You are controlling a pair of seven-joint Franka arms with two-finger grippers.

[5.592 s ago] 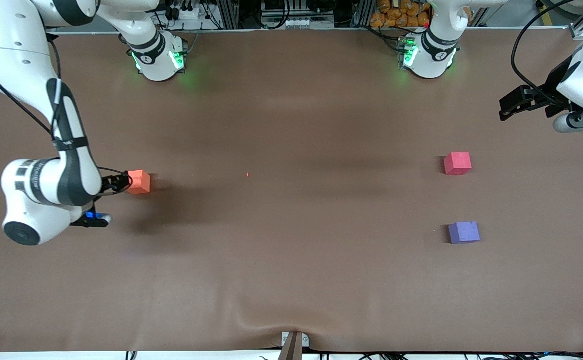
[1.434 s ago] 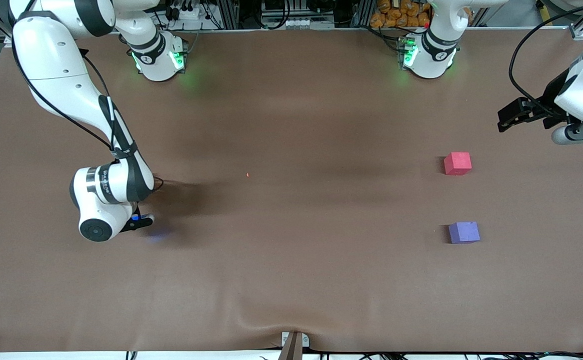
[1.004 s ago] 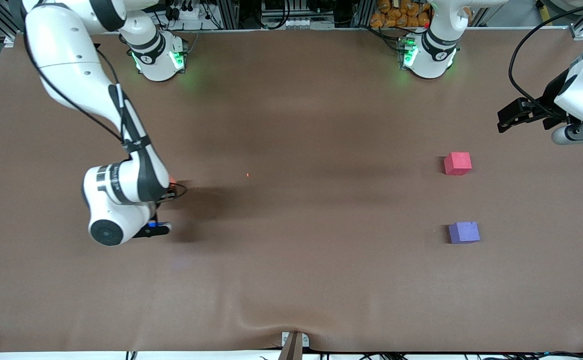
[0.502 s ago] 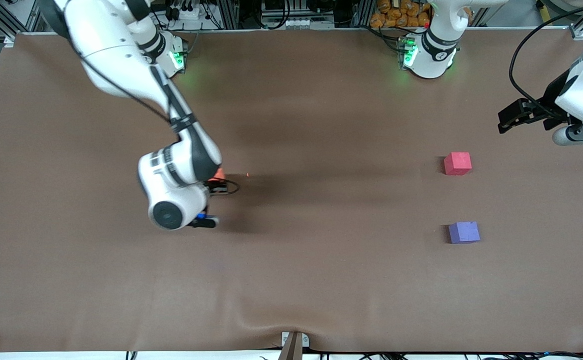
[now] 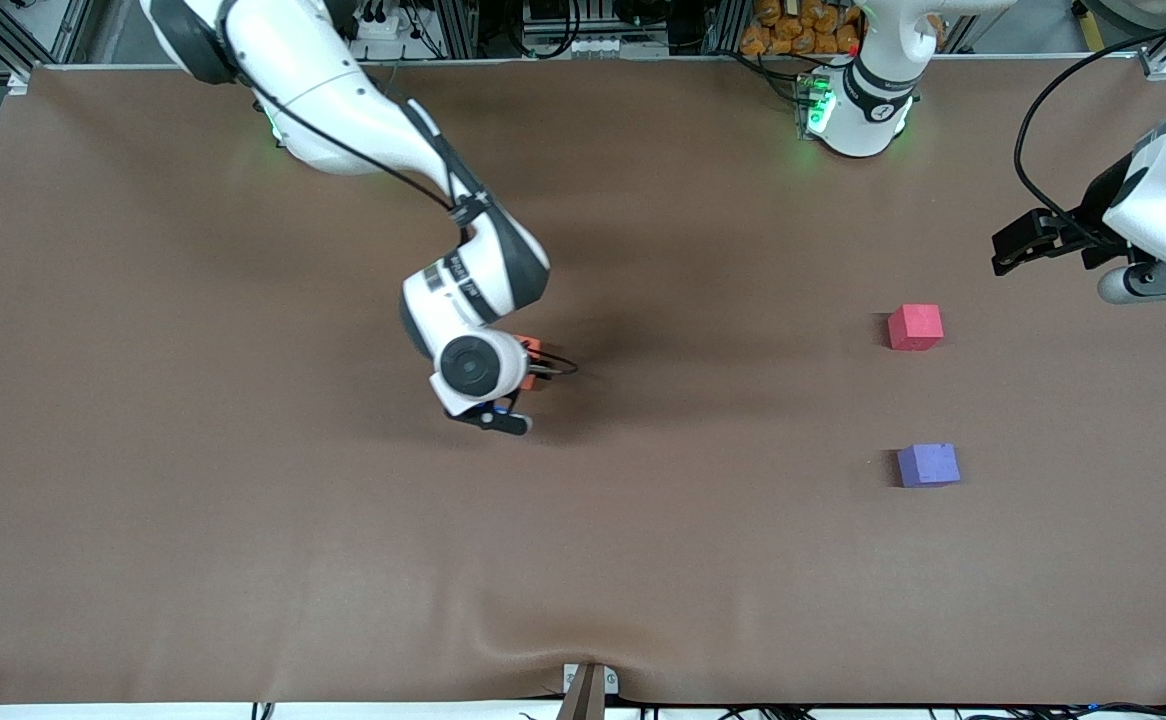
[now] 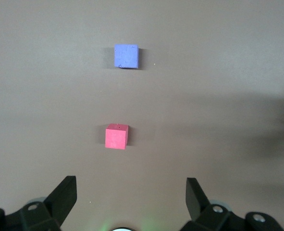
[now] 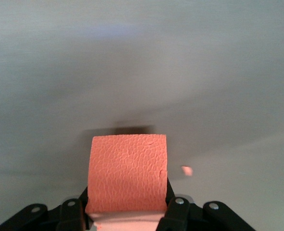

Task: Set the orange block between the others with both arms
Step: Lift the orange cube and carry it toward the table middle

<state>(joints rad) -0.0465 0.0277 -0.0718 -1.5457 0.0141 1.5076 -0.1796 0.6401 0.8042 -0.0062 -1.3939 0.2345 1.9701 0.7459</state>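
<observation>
We see a wide table (image 5: 243,560) covered in a brown cloth, with a soft wrinkle in it at the edge nearest the front camera. Along the edge where the bases stand there are aluminium frames, cables and a pile of orange items (image 5: 803,28).

The right gripper (image 5: 533,362) hangs over the middle of the table, clenched on the orange block (image 7: 127,178); in the front view only a sliver of orange (image 5: 531,347) shows past the wrist. A tiny pale speck (image 7: 186,170) lies on the cloth below it.

The red block (image 5: 915,326) and the purple block (image 5: 928,465) sit apart toward the left arm's end of the table, the purple one nearer the front camera. The left gripper (image 6: 131,195) waits over that end of the table, fingers (image 6: 65,192) spread wide and holding nothing, looking down on both blocks.

Compared with the earliest frame, the right arm has carried the orange block from its own end of the table, where it sat on the cloth, to the centre. The red and purple blocks have not moved, and the left arm has barely shifted.
</observation>
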